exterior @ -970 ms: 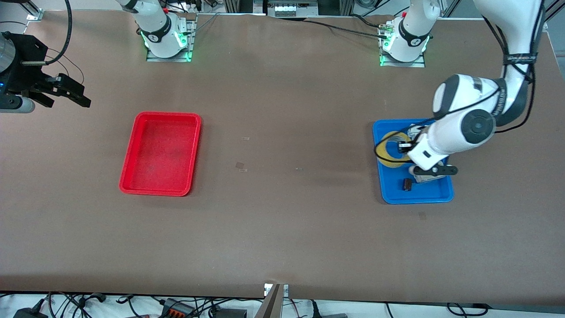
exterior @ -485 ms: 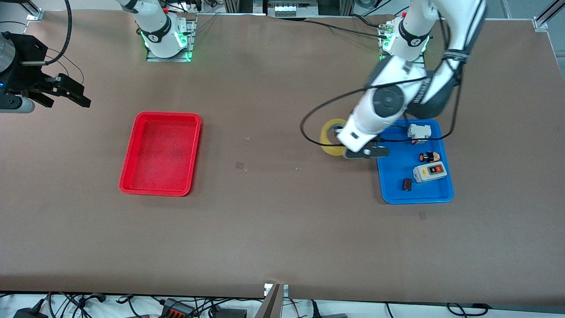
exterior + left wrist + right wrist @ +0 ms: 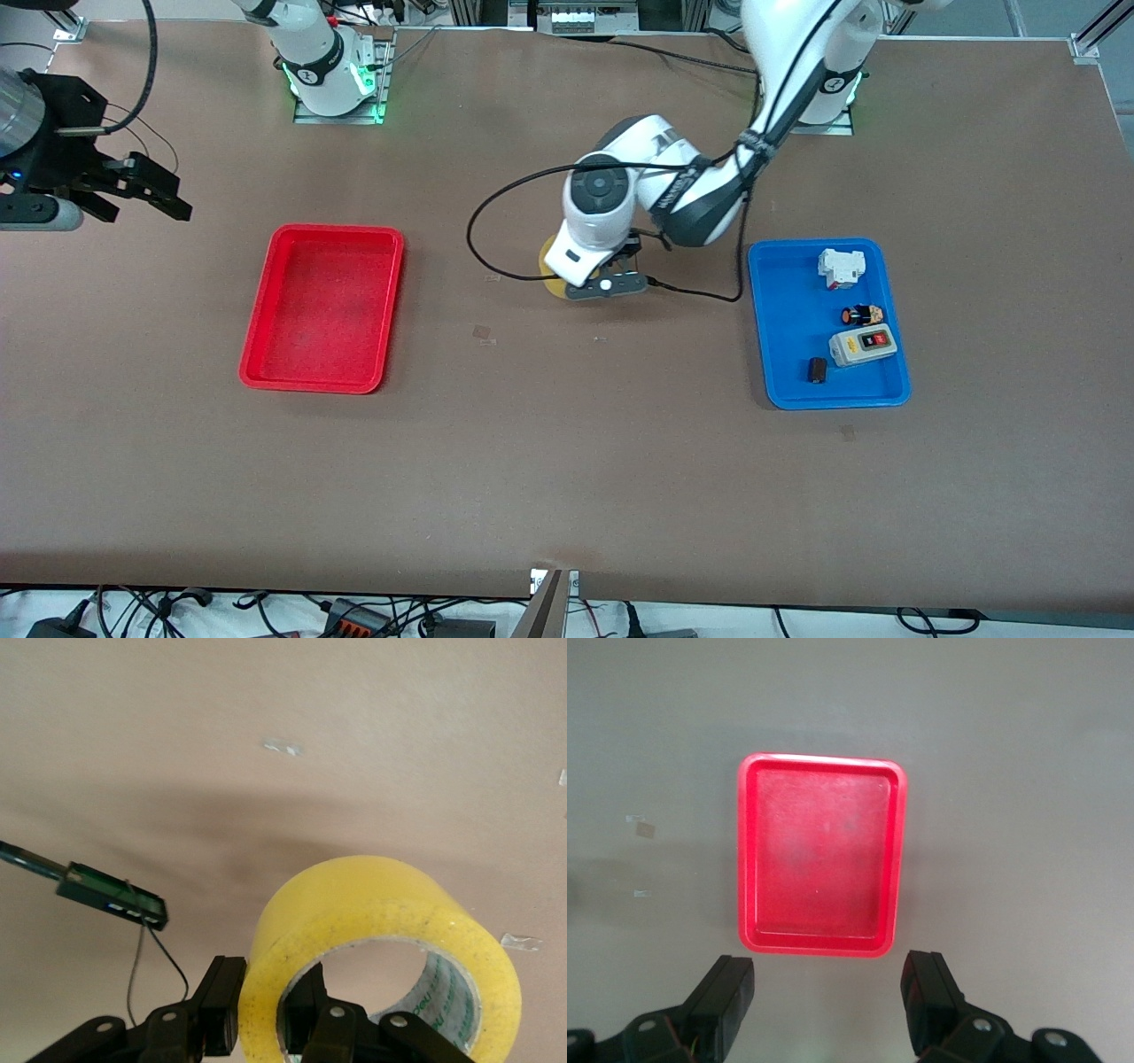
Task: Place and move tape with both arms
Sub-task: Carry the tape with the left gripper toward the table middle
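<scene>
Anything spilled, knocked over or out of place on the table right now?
Nothing stands out. The left gripper holds the tape by its wall over bare table between the trays. The parts sit in the blue tray; the red tray lies square. The right gripper waits open.

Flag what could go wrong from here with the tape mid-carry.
1. The left hand pinches only one wall of the tape, one finger outside and one in the hole; the roll might swing or slip on the way.
2. It hangs over bare table between the trays; dropped on edge, it could roll off.
3. The right hand waits open above the red tray, away from the tape, so any handover needs a long reach.
</scene>
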{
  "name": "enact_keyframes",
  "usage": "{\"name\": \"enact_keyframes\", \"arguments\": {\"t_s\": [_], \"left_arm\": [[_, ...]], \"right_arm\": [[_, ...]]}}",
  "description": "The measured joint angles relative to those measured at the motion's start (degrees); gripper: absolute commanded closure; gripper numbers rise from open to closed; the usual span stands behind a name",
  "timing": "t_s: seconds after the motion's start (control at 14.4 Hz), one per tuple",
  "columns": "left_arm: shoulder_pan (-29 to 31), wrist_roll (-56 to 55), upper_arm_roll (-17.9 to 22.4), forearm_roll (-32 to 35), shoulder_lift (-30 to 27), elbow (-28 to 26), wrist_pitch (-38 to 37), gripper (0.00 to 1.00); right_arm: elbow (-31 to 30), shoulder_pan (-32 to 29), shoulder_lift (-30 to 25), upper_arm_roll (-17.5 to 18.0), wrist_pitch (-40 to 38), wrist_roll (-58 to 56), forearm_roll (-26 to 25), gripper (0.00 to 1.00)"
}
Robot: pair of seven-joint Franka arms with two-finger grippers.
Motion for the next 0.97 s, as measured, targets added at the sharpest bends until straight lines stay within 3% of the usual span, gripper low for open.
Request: {"name": "enact_keyframes", "arguments": {"t_s": [0.35,0.69,0.83,0.97], "left_arm": [[-2.44,-2.50,0.64,0.44,7.37,7.78,0.55,0.77],[-2.46,-4.95,1.43,0.52,10.34,8.93,5.09,0.73],[-2.52,-5.61,1.43,0.52,10.94,9.06,6.20,0.59],[-2.59,-5.96,1.43,0.52,11.08,9.15,6.61,0.35]], "right_arm": [[-1.29,2.11,0.92,0.09,2.31,0.02,0.01,0.02],[-1.29,2.06,0.91,0.03,2.33,0.02,0.01,0.02],[-1.29,2.05,0.89,0.02,2.33,0.02,0.01,0.02],[-1.28,2.03,0.84,-0.01,2.33,0.02,0.01,0.02]]}}
